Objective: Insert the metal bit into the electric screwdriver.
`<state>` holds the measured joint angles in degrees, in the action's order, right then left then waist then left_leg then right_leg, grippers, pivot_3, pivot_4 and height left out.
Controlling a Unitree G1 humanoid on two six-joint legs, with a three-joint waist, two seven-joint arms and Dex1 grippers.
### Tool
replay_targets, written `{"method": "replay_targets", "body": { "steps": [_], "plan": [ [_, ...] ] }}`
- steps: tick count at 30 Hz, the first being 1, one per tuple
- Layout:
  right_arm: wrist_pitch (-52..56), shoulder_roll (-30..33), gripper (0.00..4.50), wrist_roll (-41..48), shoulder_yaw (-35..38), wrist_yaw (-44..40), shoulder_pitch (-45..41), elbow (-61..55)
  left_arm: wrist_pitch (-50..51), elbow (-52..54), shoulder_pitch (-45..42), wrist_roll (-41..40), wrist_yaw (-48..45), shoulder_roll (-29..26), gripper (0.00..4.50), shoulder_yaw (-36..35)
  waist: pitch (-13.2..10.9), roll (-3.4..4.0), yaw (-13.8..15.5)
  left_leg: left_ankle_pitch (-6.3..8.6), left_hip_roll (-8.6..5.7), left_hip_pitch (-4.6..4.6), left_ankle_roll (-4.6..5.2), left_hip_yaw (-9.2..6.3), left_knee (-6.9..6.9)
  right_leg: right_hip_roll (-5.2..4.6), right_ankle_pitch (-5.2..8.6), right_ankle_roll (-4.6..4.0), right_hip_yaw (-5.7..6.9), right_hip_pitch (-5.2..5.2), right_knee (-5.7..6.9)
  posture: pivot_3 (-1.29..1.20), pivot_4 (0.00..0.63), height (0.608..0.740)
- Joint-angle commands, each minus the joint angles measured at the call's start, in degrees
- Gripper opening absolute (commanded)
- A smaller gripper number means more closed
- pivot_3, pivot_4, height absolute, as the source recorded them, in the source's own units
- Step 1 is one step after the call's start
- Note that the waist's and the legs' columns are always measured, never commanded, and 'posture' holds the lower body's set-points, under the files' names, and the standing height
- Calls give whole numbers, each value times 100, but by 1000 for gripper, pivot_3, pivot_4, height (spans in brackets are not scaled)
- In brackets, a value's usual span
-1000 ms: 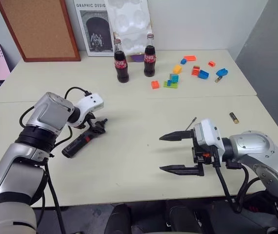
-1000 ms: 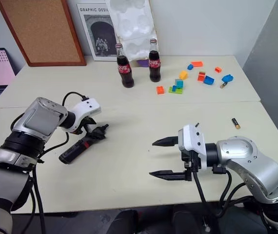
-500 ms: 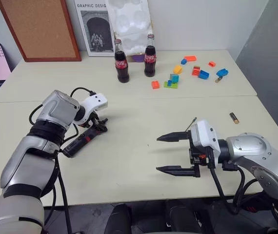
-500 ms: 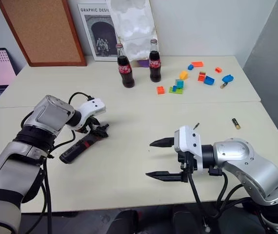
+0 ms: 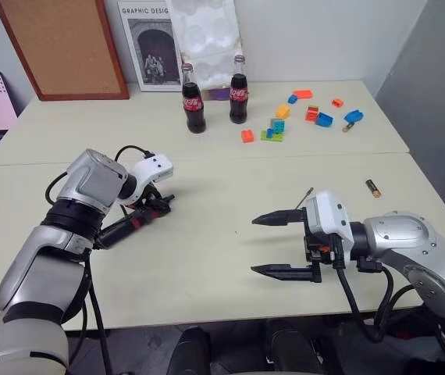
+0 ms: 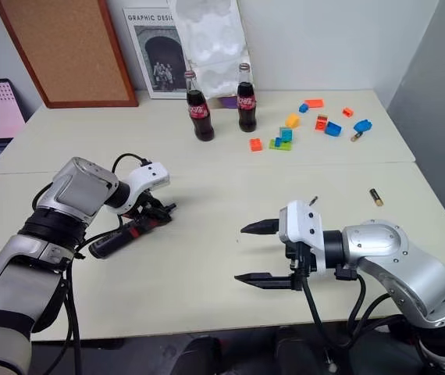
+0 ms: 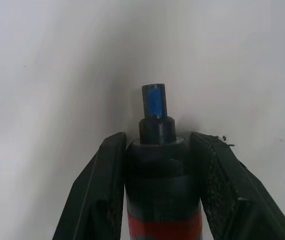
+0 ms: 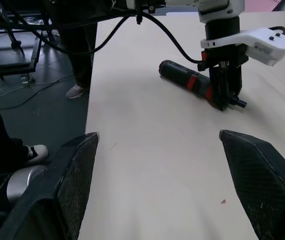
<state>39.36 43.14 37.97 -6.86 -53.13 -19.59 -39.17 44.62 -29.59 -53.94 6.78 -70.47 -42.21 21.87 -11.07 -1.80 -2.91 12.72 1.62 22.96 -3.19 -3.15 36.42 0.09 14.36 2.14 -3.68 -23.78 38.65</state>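
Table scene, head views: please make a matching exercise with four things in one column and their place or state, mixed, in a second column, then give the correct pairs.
Column one:
1. electric screwdriver
2. metal bit
3. right gripper
4. cola bottles

Column two:
A. open, holding nothing
B. standing upright near the wall
C. lying on the table just behind the right gripper
D. clamped between the fingers of the left gripper

Pairs: 1-D, 2-C, 3-A, 4-B
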Motion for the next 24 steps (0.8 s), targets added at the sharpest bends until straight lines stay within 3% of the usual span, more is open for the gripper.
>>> {"method": "replay_targets", "body": {
  "steps": [1, 5, 9, 15, 24],
  "plan": [
    [73, 120, 4075, 309, 415, 68, 80, -256, 133, 705, -283, -486, 445, 407, 1659, -768, -2, -3, 69, 0, -1, 2, 0, -2, 9, -1, 0, 0, 2, 1, 5, 0, 150, 740],
    [296, 278, 4075, 624, 906, 270, 258, -334, 309, 1207, -622, -1028, 1474, 1274, 1657, -1756, -9, -17, 175, 0, -7, 20, 0, -11, 57, -6, -4, 7, 8, 4, 16, 0, 150, 740],
    [297, 421, 4075, 597, 1204, 390, 342, -245, -105, 1861, -450, -1314, 2240, 1867, 1654, -2200, -11, -22, 124, 0, -12, 20, 0, -1, 61, -12, -12, 20, -3, 9, 7, 0, 150, 740],
    [301, 479, 4075, 507, 1271, 511, 176, -123, -1563, 2795, 581, -1413, 2946, 2487, 1653, -2255, -9, -19, 50, 0, 0, -7, 0, 13, 45, 4, -11, 19, -26, 9, 22, 0, 150, 740],
    [256, 546, 4075, 387, 1274, 552, -124, 37, -1742, 3940, 2303, -1646, 4029, 3298, 1639, -2280, -10, -20, 120, 0, -6, -5, 0, 21, 53, -2, -13, 20, -31, 14, 14, 0, 150, 740]
  ]
}}
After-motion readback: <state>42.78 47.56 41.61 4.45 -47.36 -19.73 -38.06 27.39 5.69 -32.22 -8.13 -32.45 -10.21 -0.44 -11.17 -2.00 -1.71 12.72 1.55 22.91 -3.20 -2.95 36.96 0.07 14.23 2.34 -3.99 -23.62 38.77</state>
